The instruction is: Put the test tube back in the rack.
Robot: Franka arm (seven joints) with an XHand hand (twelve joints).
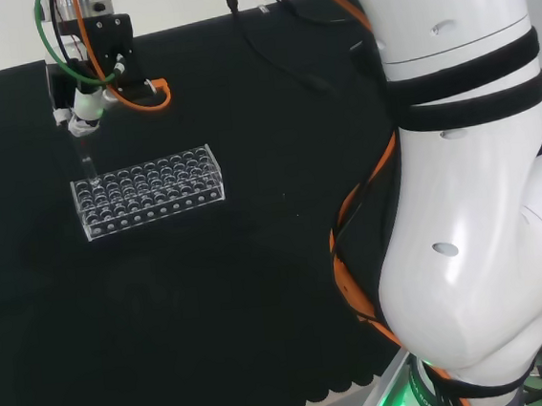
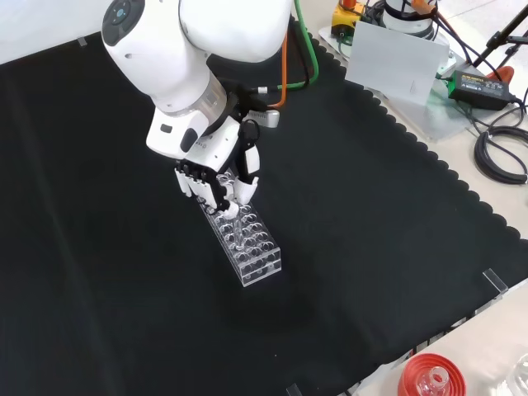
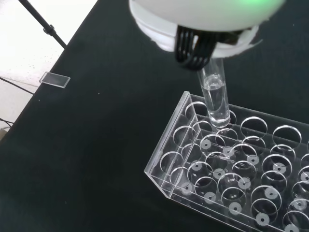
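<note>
Gripping the test tube (image 3: 215, 99) in curled fingers, robot hand (image 2: 216, 183) over clear rack (image 3: 227, 183), red ring stand (image 2: 431, 378) well apart.

Black cloth (image 2: 396, 247) covers a pale bench (image 2: 495, 247).

Rack (image 3: 227, 193): clear, glossy plastic, smooth. Tube (image 3: 215, 96): clear and glossy, glass or plastic could not be told. Cloth (image 1: 262, 309): black, matt. Hand (image 2: 216, 183): black and white, smooth shell.
</note>
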